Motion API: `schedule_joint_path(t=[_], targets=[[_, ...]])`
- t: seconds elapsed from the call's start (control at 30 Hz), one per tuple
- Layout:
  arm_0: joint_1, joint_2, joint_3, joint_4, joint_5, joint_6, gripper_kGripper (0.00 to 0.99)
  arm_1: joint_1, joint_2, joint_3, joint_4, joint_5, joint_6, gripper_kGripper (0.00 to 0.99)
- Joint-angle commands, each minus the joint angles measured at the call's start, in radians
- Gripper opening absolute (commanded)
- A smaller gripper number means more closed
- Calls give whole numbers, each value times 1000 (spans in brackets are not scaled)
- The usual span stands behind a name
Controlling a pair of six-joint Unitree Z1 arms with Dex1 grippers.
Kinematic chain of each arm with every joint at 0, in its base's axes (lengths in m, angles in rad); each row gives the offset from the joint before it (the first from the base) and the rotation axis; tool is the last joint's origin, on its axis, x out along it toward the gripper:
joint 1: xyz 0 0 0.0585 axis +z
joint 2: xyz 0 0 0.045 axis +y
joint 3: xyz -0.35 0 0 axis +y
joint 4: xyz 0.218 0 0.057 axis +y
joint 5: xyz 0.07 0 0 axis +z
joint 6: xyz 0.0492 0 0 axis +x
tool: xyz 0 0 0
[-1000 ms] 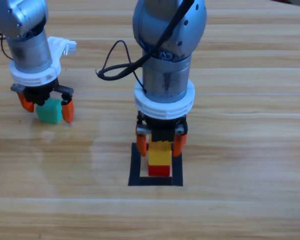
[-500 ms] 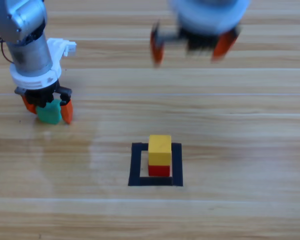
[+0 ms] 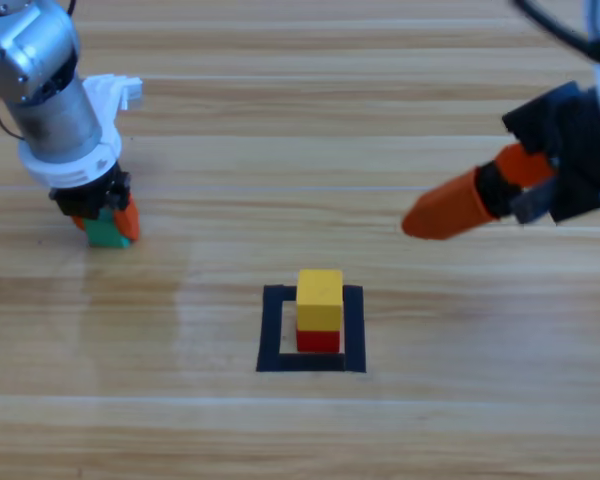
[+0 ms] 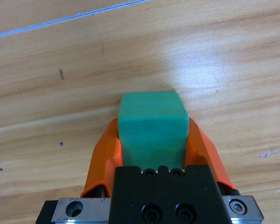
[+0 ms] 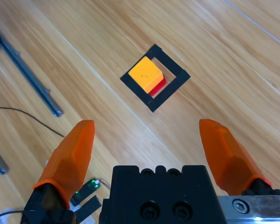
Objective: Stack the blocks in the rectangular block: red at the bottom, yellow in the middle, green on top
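The yellow cube [image 3: 320, 289] sits on the red cube [image 3: 318, 341] inside the black tape square [image 3: 271, 330] at the table's front middle. The right wrist view looks down on the same yellow cube [image 5: 145, 74], red cube [image 5: 159, 87] and tape square [image 5: 173, 86] from well above. My right gripper [image 3: 470, 195] hangs open at the right edge, clear of the stack, with nothing between its jaws [image 5: 147, 123]. At the far left my left gripper [image 3: 102, 220] is shut on the teal-green cube [image 3: 105, 233], which stands low on the table. The left wrist view shows the green cube [image 4: 151, 126] squeezed between both orange jaws.
The right wrist view shows a dark rod [image 5: 30, 77] and a thin black cable [image 5: 23, 116] lying on the wood to the left of the tape square. Bare wood lies between the green cube and the stack.
My right gripper has let go of the yellow cube, risen and swung off to the right edge. My left gripper has closed its jaws on the green cube.
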Motion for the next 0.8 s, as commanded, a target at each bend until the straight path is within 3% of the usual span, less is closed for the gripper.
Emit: schedule_joint_path(t=[0.03, 0.17, 0.27, 0.53, 0.8], targets=[[-63, 42, -171, 181, 20, -110, 0, -155, 36, 39, -41, 112, -106, 983], [-162, 132, -488, 443, 49, -236, 0, -157, 56, 80, -67, 112, -195, 976], [-245, 246, -821, 678, 56, -334, 0, -155, 94, 17, 26, 108, -226, 977], [-391, 203, -752, 687, 19, -512, 0, -155, 124, 0, 52, 82, -243, 979], [-443, 146, -669, 687, 20, -587, 0, -157, 122, -11, 77, 68, -244, 977]])
